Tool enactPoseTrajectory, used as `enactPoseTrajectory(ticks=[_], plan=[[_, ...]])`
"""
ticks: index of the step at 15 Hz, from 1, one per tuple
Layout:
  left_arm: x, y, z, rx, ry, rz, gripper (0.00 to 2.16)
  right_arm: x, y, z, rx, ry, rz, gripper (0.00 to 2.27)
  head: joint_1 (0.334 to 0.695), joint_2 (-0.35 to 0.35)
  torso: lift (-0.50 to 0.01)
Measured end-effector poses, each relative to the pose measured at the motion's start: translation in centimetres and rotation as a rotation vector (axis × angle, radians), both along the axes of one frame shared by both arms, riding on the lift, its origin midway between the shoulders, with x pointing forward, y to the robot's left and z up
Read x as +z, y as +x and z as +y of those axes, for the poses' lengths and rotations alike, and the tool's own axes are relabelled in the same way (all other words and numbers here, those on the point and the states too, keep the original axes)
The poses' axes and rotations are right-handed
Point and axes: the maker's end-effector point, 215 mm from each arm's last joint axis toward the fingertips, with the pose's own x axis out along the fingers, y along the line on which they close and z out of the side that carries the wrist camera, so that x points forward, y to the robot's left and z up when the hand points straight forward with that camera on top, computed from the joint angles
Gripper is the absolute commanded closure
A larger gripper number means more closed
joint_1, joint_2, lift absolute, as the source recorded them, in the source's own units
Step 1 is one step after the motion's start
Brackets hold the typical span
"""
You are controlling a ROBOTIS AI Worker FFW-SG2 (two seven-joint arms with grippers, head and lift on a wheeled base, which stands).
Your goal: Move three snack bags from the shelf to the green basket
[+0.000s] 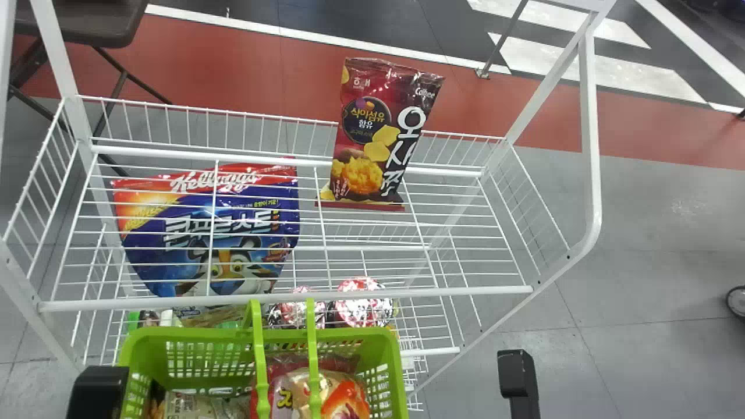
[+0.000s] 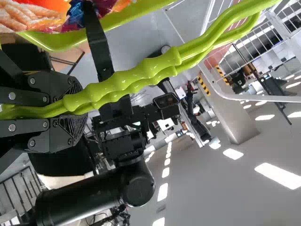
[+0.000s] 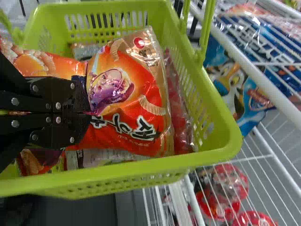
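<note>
Within the walls of the green basket (image 3: 225, 146), the orange-and-red snack bag (image 3: 124, 89) is pinched near one side by the right end effector (image 3: 84, 113), its fingers closed on a fold of film. It lies over other packets, a glossy red packet (image 3: 175, 101) among them beside the wall; how much of its weight they bear is hard to tell from this angle. The left end effector (image 2: 75, 109) is closed around both handles (image 2: 141, 70), so the basket's steadiness seems to hang on that one grip. Should the knobbly handles turn between those fingers, the basket could tip and its load slide to one side. Releasing the bag probably comes next, and the crinkled film might cling to a finger and be dragged up over the rim as the arm leaves. A hard squeeze could also crush what is inside, and with packets already piled beneath, a bag let go crooked may roll off the heap. On the upper tier of the wire shelf (image 1: 285, 295), a dark red chip bag (image 1: 372, 134) stands upright by the back rail; a bump to the frame could topple it. The blue cereal bag (image 1: 204, 233) sits beneath that tier's wires.
</note>
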Motion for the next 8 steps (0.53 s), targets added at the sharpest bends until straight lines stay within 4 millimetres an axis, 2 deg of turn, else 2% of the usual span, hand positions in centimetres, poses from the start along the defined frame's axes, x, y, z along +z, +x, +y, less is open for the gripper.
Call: enactPoseTrajectory(ticks=[2,3,6,8], plan=[[0.0,0.0,0.0,0.000,0.001,0.001,1.67,-0.5,0.0,-0.5,0.008,-0.086,-0.014,0.03,0.695,-0.350,-0.047],[-0.1,0.0,0.1,0.001,0.002,0.001,1.67,-0.1,1.4,-0.7,0.005,-0.128,-0.082,0.05,0.695,-0.350,-0.047],[-0.1,0.0,0.1,0.002,0.003,0.001,1.67,3.5,8.3,-1.5,-0.024,-0.237,-0.409,0.06,0.695,-0.350,-0.047],[-0.1,0.0,0.1,0.002,0.003,0.001,1.67,6.6,11.7,-2.0,-0.050,-0.264,-0.594,0.06,0.695,-0.350,-0.047]])
